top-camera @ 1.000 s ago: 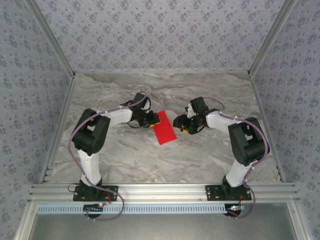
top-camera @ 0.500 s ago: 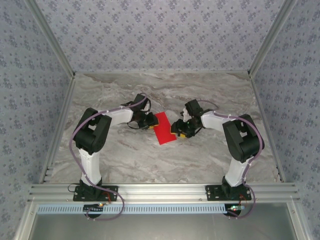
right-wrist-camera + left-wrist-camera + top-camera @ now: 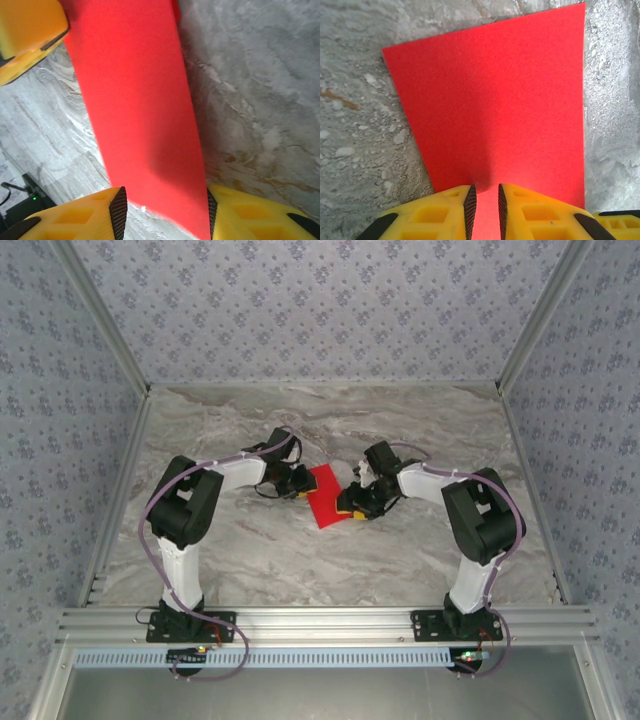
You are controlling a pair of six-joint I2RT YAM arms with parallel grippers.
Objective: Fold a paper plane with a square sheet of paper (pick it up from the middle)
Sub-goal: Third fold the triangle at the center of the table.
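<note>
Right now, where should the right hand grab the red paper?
Probably the narrow end nearest the right hand, coming in low from the right. The paper looks flat, a long strip, and the hand's open fingers straddle that end.

left gripper (image 3: 484, 192): bottom centre of frame, yellow fingers (image 3: 440, 215) with black pads, jaws nearly together with a thin slit between them
slit: red shows through it; can't tell whether the pads pinch the sheet or just sit over it
square sheet of paper (image 3: 495, 100): plain red, flat, covers the middle and upper right of the frame; one corner at upper left, one at the top right edge; near edge hidden under the fingers
outline: wider at the top, left edge slants in toward the gripper, right edge near vertical
shadow: darker patch on the red just above the fingertips
table (image 3: 355, 125): grey marbled surface, visible on the left, along the top left and in a strip on the right
</note>
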